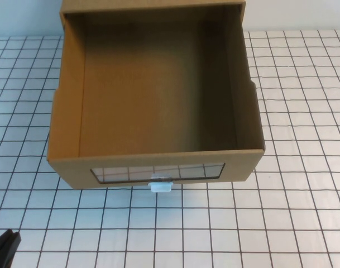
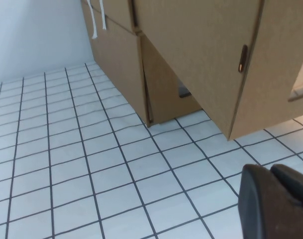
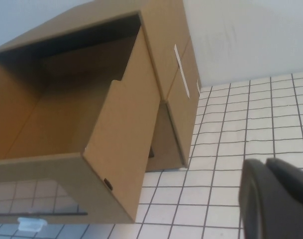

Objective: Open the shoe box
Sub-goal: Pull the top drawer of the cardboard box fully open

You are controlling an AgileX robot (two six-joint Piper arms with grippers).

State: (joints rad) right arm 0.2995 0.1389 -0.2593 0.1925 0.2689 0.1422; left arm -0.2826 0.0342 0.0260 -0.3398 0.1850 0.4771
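Observation:
The brown cardboard shoe box [image 1: 66, 167] stands in the middle of the table, its drawer pulled out toward me, open on top and with nothing inside. Its front wall has a clear window [image 1: 158, 172] and a small white pull tab [image 1: 161, 185]. My left gripper [image 1: 3, 245] sits low at the table's near left corner, well clear of the box [image 2: 201, 59]; its fingers [image 2: 255, 199] are pressed together and hold nothing. My right gripper [image 3: 265, 162] is outside the high view. It hovers to the right of the box [image 3: 126, 144], shut and holding nothing. The tab [image 3: 32, 224] also shows there.
A white tablecloth with a black grid [image 1: 292, 212] covers the table around the box. A pale wall [image 3: 251, 40] stands behind the box. The outer sleeve [image 3: 178, 84] rises behind the drawer.

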